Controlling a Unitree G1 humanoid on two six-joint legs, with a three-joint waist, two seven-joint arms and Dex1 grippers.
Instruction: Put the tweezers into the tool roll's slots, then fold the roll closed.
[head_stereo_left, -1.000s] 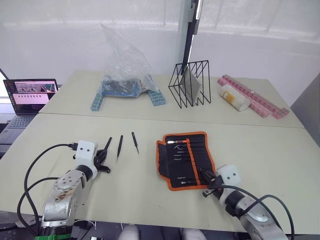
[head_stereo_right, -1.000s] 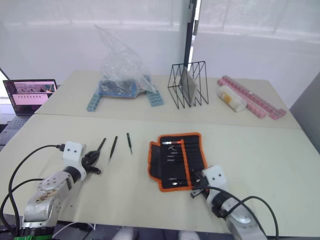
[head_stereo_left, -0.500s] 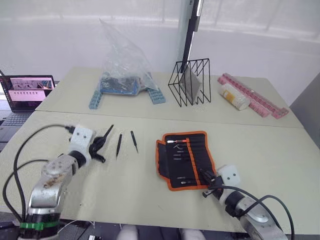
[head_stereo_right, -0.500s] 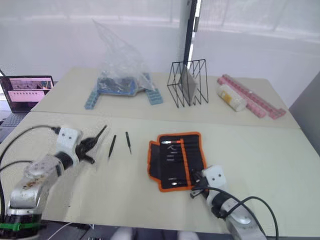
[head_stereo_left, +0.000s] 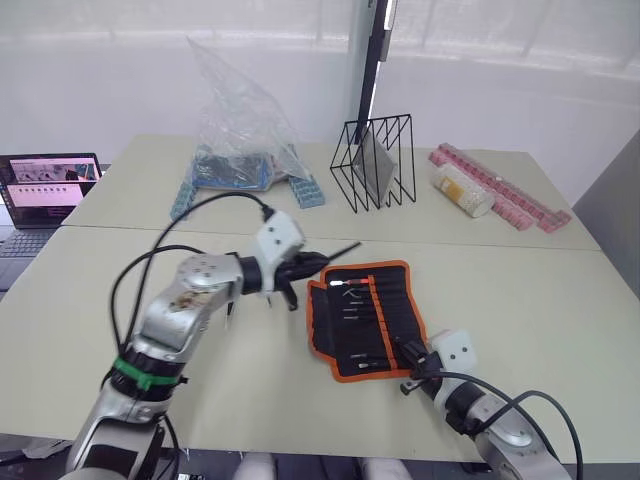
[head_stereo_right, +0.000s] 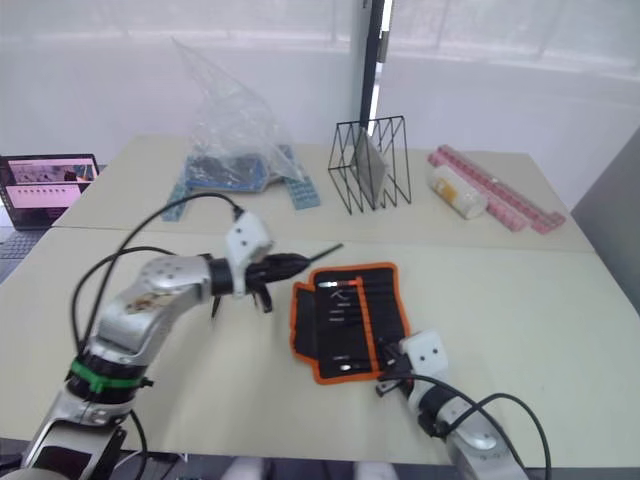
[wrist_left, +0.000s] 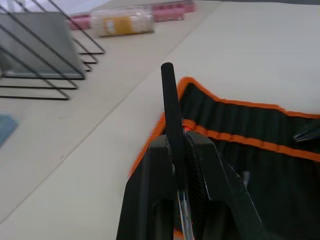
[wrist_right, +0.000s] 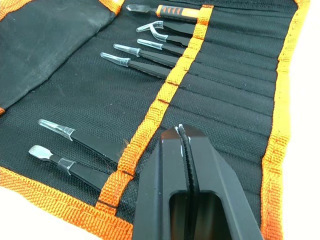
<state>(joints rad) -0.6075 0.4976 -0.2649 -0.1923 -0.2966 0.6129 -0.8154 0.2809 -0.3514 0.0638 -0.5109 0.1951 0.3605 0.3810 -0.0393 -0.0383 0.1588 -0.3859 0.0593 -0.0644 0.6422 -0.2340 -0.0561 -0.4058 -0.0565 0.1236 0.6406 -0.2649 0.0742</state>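
one tool roll (head_stereo_left: 368, 318) is laid open on the worktop (head_stereo_left: 560, 300), several tools seated in its slots (wrist_right: 220, 95). a pair of tweezers (head_stereo_left: 335, 252) is pinched in the left claw (head_stereo_left: 305, 266) above its far edge. the right claw (wrist_right: 183, 150) is pressed together at its near edge.

- A pale table (head_stereo_left: 560, 300) carries an open tool roll (head_stereo_left: 368, 318) near its front.
- Behind a seam, a plastic bag (head_stereo_left: 240, 130), wire rack (head_stereo_left: 378, 165), capped jar (head_stereo_left: 460, 192) and pink strips (head_stereo_left: 510, 195) line the far half.
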